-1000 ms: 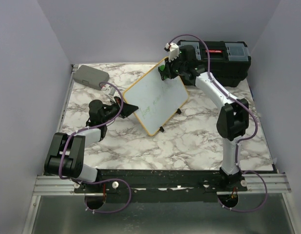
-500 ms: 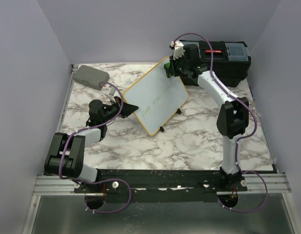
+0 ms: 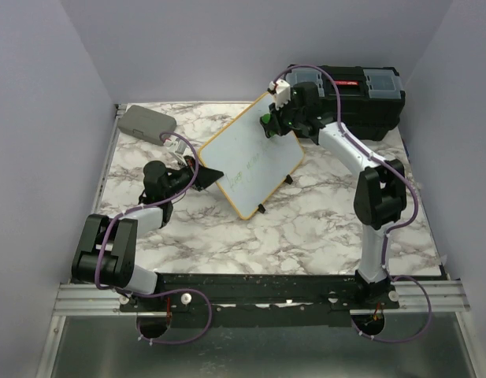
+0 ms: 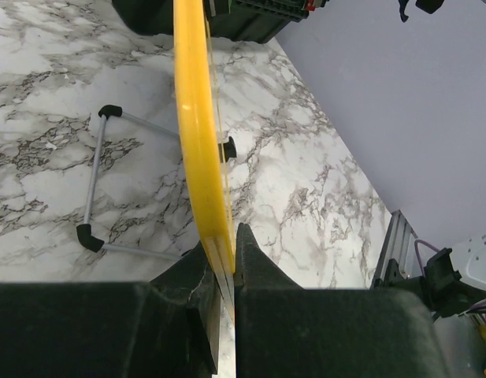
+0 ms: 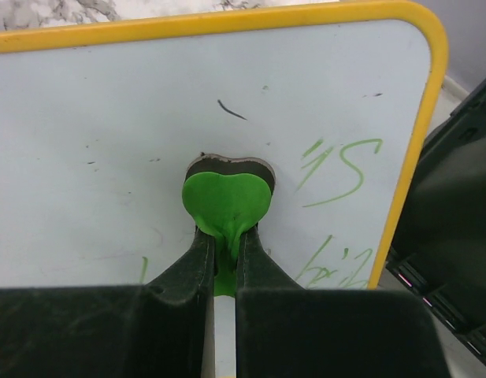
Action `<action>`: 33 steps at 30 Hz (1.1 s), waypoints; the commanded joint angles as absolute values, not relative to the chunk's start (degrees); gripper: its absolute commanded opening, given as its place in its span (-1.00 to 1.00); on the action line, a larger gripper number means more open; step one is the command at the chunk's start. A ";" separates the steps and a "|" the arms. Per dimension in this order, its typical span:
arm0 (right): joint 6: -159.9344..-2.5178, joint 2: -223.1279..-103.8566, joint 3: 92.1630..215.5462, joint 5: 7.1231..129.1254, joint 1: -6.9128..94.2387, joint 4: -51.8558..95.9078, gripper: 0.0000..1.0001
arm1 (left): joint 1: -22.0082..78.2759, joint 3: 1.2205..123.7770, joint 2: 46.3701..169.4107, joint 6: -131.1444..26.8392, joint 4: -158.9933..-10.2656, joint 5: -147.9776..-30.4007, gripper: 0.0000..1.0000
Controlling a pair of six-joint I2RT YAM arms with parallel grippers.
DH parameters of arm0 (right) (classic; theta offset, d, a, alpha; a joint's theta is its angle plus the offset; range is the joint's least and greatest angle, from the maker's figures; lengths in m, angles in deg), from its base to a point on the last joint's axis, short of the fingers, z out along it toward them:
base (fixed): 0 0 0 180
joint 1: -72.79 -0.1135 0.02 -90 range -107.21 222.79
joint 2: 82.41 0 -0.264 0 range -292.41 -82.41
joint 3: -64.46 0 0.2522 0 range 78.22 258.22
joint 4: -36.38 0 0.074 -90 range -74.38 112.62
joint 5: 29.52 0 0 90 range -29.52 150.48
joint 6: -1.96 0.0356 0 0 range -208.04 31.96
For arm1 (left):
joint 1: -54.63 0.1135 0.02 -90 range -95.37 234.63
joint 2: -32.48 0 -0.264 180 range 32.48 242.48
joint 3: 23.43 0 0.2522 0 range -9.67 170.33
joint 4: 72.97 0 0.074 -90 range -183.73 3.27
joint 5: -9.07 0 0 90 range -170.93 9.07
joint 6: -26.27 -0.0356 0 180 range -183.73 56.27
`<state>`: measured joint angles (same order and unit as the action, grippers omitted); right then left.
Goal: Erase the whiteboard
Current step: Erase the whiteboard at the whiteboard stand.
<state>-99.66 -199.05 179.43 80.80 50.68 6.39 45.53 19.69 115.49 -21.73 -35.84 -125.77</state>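
the right gripper [image 5: 224, 244], pinching a green heart-shaped eraser [image 5: 227, 197], has swept back down from the top edge of the yellow-framed whiteboard [image 3: 254, 161], which stands tilted on the marble table [image 3: 321, 228] with the left gripper [image 4: 224, 260] clamped on its frame, so green writing [image 5: 341, 169] still needs wiping.

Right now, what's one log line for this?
left gripper: shut on whiteboard frame | right gripper: shut on green eraser, against whiteboard | green writing visible
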 commanded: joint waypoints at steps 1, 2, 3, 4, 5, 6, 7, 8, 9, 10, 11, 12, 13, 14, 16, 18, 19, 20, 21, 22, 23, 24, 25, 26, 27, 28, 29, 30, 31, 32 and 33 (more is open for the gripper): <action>-98.78 -200.18 178.86 86.05 46.95 4.25 -0.99 | 44.03 20.69 116.02 -25.94 -35.40 -133.73 -1.00; -98.53 -200.18 179.60 85.49 46.99 4.33 -0.99 | 44.06 20.70 116.02 -25.97 -35.41 -133.71 -1.00; -98.35 -200.32 180.24 84.55 46.96 4.33 -0.99 | 44.00 20.71 116.06 -25.94 -35.41 -133.68 -1.00; -97.97 -200.51 181.18 83.28 46.97 4.33 -0.99 | 44.00 20.59 116.04 -26.01 -35.41 -133.74 -1.00; -97.68 -200.68 181.96 81.98 46.97 4.47 -0.99 | 44.00 20.60 116.04 -26.03 -35.41 -133.73 -1.00; -97.35 -200.92 183.01 80.48 47.02 4.59 -0.99 | 44.00 20.60 116.07 -26.03 -35.41 -133.73 -1.00; -97.06 -201.25 184.03 79.35 47.04 4.68 -0.99 | 44.00 20.57 115.98 -26.03 -35.41 -133.83 -1.00; -96.64 -201.55 185.24 78.15 47.13 4.77 -0.99 | 44.00 20.54 115.98 -26.03 -35.41 -133.84 -1.00; -96.30 -202.00 186.57 77.32 47.22 4.78 -0.99 | 44.00 20.48 115.89 -26.10 -35.41 -133.84 -1.00; -95.86 -202.59 187.72 76.53 47.34 4.74 -0.99 | 44.00 20.46 115.87 -26.14 -35.41 -133.80 -1.00; -95.46 -203.06 189.18 76.00 47.43 4.65 -0.99 | 44.00 20.41 115.89 -26.12 -35.41 -133.83 -1.00; -95.13 -203.55 190.21 75.15 47.61 4.61 -0.99 | 44.00 20.39 115.89 -26.12 -35.41 -133.84 -1.00; -94.87 -204.06 191.33 74.52 47.73 4.37 -0.99 | 44.00 20.32 115.89 -26.18 -35.41 -133.83 -1.00; -94.72 -204.60 192.15 73.65 47.95 4.09 -0.99 | 44.00 20.23 115.89 -26.21 -35.32 -133.86 -1.00; -94.48 -205.64 193.65 72.40 48.45 3.15 -0.99 | 44.00 20.25 115.77 -26.21 -35.32 -133.86 -1.00; -94.61 -206.18 193.69 71.53 49.11 2.68 -0.99 | 44.00 20.19 115.87 -26.20 -35.24 -133.81 -1.00; -94.76 -206.26 193.20 71.23 49.63 2.59 -0.99 | 44.01 20.21 115.86 -26.25 -35.23 -133.84 -1.00; -94.88 -206.29 192.40 71.17 50.02 2.58 -0.99 | 44.00 20.22 115.86 -26.12 -35.15 -133.84 -1.00; -95.11 -206.29 191.62 71.10 50.60 2.58 -0.99 | 44.00 20.24 115.96 -26.12 -35.06 -133.86 -1.00; -95.39 -206.08 190.47 71.08 51.02 2.70 -0.99 | 44.00 20.21 115.90 -26.06 -35.01 -133.83 -1.00; -95.79 -205.87 189.48 70.97 51.40 2.82 -0.99 | 44.00 20.24 116.01 -26.03 -34.97 -133.79 -1.00; -96.09 -205.63 188.21 71.09 51.79 3.04 -0.99 | 44.00 20.30 116.12 -25.98 -34.89 -133.84 -1.00; -96.53 -205.30 187.10 71.40 52.04 3.20 -0.99 | 44.00 20.23 116.23 -25.94 -34.80 -133.84 -1.00; -97.17 -204.83 185.66 71.59 52.25 3.47 -0.99 | 44.00 20.23 116.24 -25.85 -34.66 -133.77 -1.00; -97.63 -204.42 184.08 71.84 52.22 3.83 -0.99 | 44.00 20.36 116.23 -25.90 -34.62 -133.84 -1.00; -98.20 -203.76 182.70 72.40 52.27 4.30 -0.99 | 44.00 20.32 116.23 -25.81 -34.66 -133.84 -1.00; -98.73 -203.25 181.04 73.64 52.28 4.63 -0.99 | 44.00 20.47 116.29 -25.81 -34.66 -133.88 -1.00; -99.15 -202.79 179.77 75.00 52.22 4.85 -0.99 | 44.00 20.47 116.28 -25.82 -34.61 -133.80 -1.00; -99.58 -202.26 178.44 77.23 52.23 4.96 -0.99 | 44.00 20.40 116.31 -25.79 -34.61 -133.83 -1.00; -99.93 -201.84 177.55 79.47 52.22 4.91 -0.99 | 44.04 20.47 116.29 -25.76 -34.68 -133.83 -1.00; -100.00 -201.47 176.61 80.94 52.19 5.02 -0.99 | 44.00 20.46 116.29 -25.76 -34.70 -133.77 -1.00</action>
<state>-97.45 -201.59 181.44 75.55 52.98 7.33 45.57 19.80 115.55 -22.13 -35.82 -125.70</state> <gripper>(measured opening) 0.076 0.041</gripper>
